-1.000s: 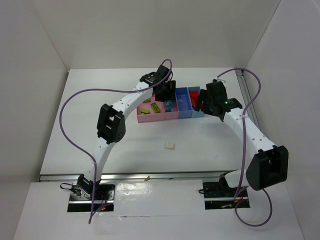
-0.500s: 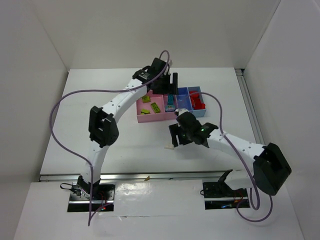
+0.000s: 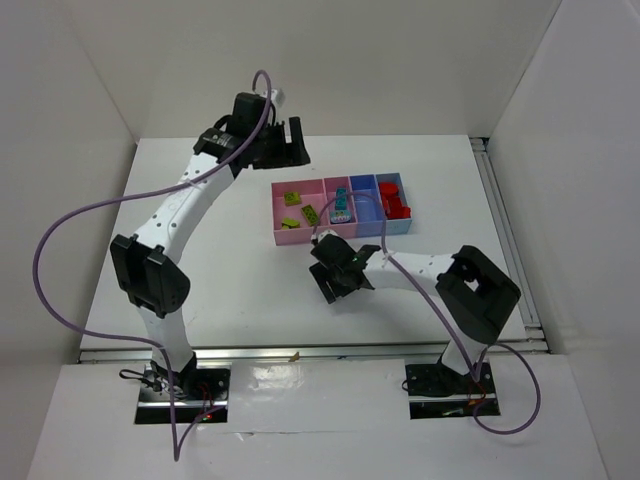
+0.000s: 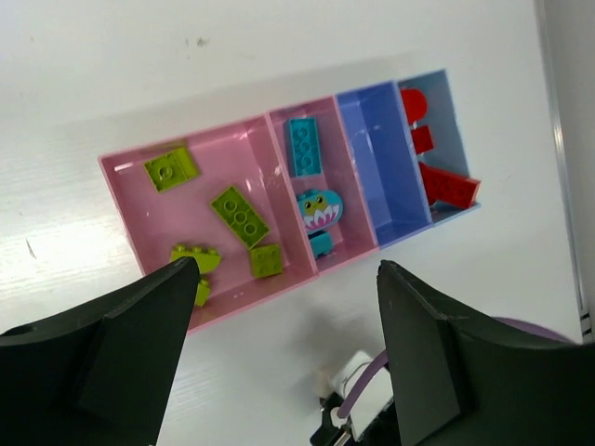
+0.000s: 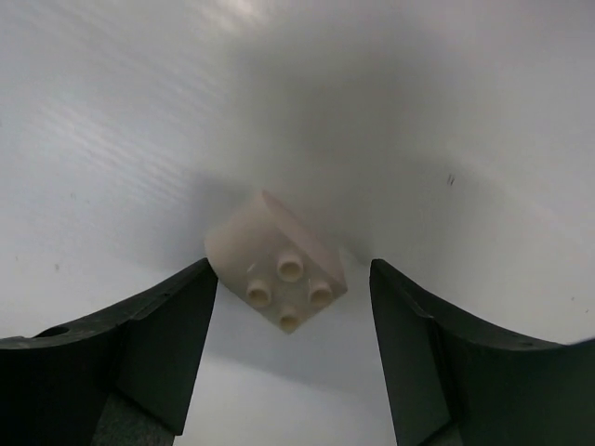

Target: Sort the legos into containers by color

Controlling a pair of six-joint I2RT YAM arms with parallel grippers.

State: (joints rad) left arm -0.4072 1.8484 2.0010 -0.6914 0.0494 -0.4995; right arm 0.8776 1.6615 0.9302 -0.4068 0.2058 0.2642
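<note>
A cream-white lego (image 5: 277, 263) lies studs-up on the table between the fingers of my right gripper (image 5: 293, 271), which is open and touches neither side of it. In the top view the right gripper (image 3: 338, 284) hides this brick. My left gripper (image 4: 288, 269) is open and empty, held high behind the containers (image 3: 293, 140). The wide pink bin (image 4: 149, 218) holds several yellow-green legos (image 4: 240, 216). In the narrow pink bin (image 4: 290, 186) are teal-blue legos (image 4: 303, 147). The blue bin (image 4: 376, 167) is empty, and the light blue bin (image 4: 442, 102) holds red legos (image 4: 446, 186).
The four bins stand in one row at the back right of the table (image 3: 230, 270). White walls close the table in on the left, back and right. A purple cable (image 3: 90, 215) loops off the left arm.
My left gripper opened over the bins, then rose and drew back to the left. My right arm swung from the bins down to the cream-white lego in front, its jaws narrowing a little.
</note>
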